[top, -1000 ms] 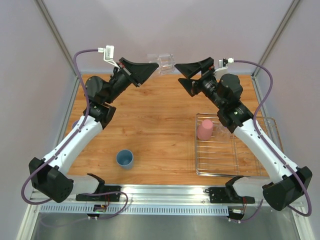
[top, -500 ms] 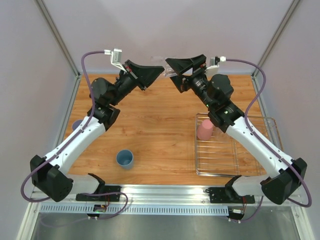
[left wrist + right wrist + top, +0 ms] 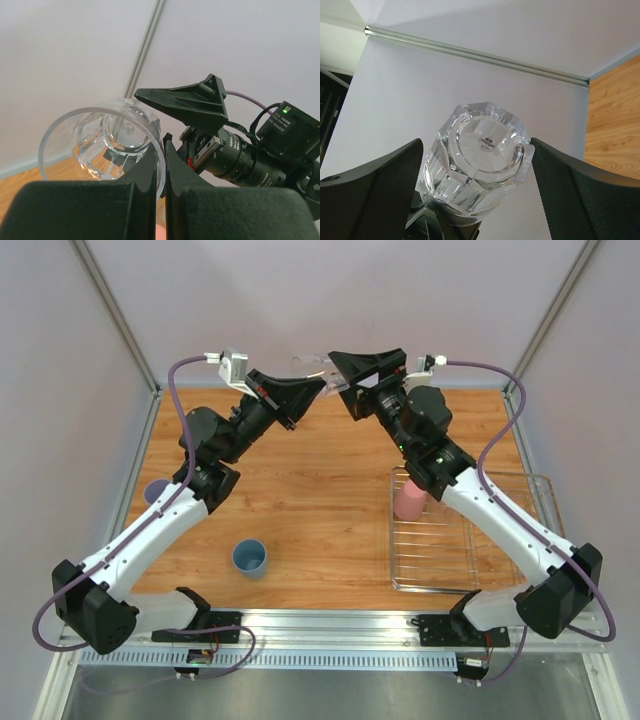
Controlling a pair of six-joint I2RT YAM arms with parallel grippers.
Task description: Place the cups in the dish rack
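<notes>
— How far along is the loading?

— Early, I'd judge. The pink cup (image 3: 410,500) stands in the dish rack (image 3: 430,562), at its far left corner, beside the right arm, with a clear glass next to it.

— And the rest?

— The blue cup (image 3: 250,558) sits mouth-up on the table (image 3: 320,490), well apart from the rack. The lavender cup (image 3: 155,490) is at the table's left edge, half hidden by the left arm. Neither is being handled.

— What are the arms doing?

— Both are raised over the far edge of the table and meet at a glass tumbler (image 3: 316,367) held in the air. The left gripper (image 3: 161,160) is pinched tight on its rim. The right gripper (image 3: 477,145) has its fingers apart, one on either side of the tumbler's base. Whether they touch the glass yet I cannot tell from the wrist view.

— So a handover?

— That's how it reads: the tumbler goes across to the arm nearer the rack. It must be taken over and set down, then the blue and lavender cups follow. Any further cup I can't make out; the right arm covers part of the rack.
</notes>
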